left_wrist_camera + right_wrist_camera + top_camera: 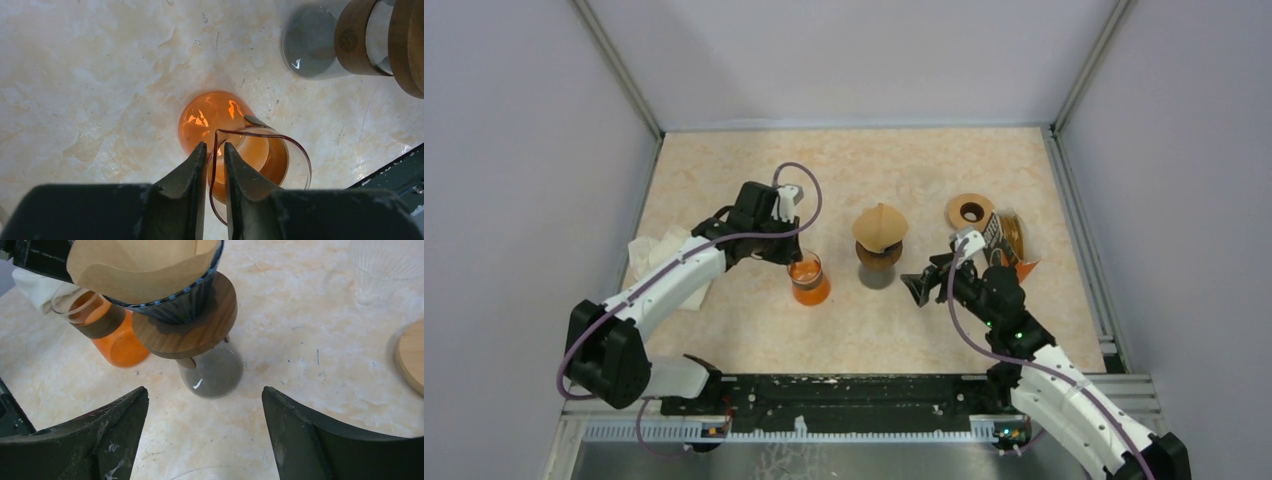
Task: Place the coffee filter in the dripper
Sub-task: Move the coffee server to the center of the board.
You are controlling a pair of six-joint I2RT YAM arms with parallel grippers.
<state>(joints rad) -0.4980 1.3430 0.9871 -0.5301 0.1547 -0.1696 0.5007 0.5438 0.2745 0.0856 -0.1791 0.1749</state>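
A brown paper coffee filter (880,226) sits in the dark ribbed dripper (175,305), which rests by its wooden collar (200,332) on a grey glass carafe (877,270). The filter also shows in the right wrist view (140,265). My right gripper (921,285) is open and empty, low over the table just right of the grey carafe (212,372). My left gripper (790,252) is shut on the rim of an orange glass carafe (210,117) that stands left of the dripper.
A white cloth (659,255) lies at the left edge. A wooden ring (970,210) and a filter packet (1009,238) lie behind my right gripper. A clear ribbed glass (380,265) and a wooden disc (412,355) show in the right wrist view.
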